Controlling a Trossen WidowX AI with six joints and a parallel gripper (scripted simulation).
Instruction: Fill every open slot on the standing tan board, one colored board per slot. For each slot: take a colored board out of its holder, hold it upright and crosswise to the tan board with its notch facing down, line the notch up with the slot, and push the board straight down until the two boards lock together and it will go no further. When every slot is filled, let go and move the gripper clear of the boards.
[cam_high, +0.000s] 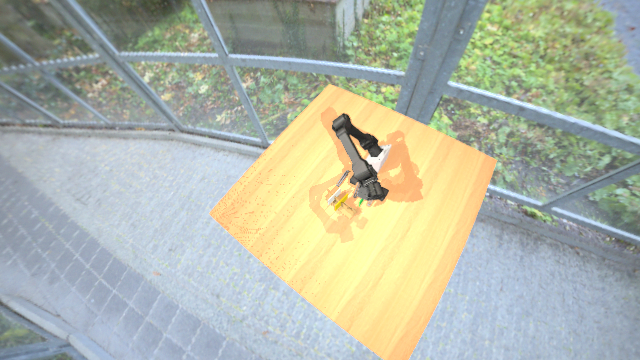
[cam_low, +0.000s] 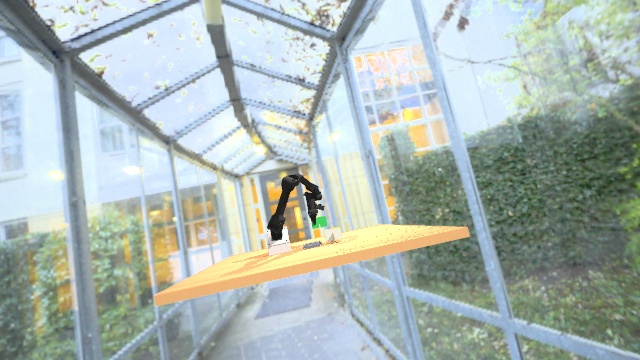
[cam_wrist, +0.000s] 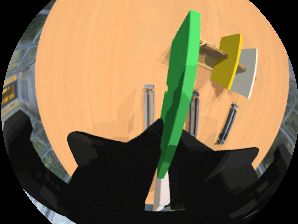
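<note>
The claw (cam_high: 364, 198) (cam_low: 314, 220) (cam_wrist: 164, 123) is narrow, pinching the green board (cam_high: 361, 202) (cam_low: 320, 221) (cam_wrist: 181, 75) between its fingers. The green board hangs above the desk (cam_high: 400, 260) (cam_low: 350, 252) (cam_wrist: 100, 75), apart from the surface in the exterior view. In the wrist view it covers the area just left of the tan board (cam_wrist: 207, 61) and hides part of that side. Which way its notch faces, I can't tell.

The tan board stands on the desk. Crosswise on it are the yellow board (cam_high: 341, 201) (cam_wrist: 229, 62) and, farther from the green one, the white board (cam_high: 334, 195) (cam_wrist: 248, 75), both upright and close together. Whether they are fully seated is too small to judge.

Below the tan board in the wrist view are three slim holders: the left holder (cam_wrist: 152, 107), the middle holder (cam_wrist: 194, 115) and the right holder (cam_wrist: 228, 125), which is tilted. None of the three has a colored board in it. The black arm (cam_high: 352, 150) (cam_low: 282, 205) arches over from its white base (cam_high: 382, 157) (cam_low: 286, 248), near the tan board.
</note>
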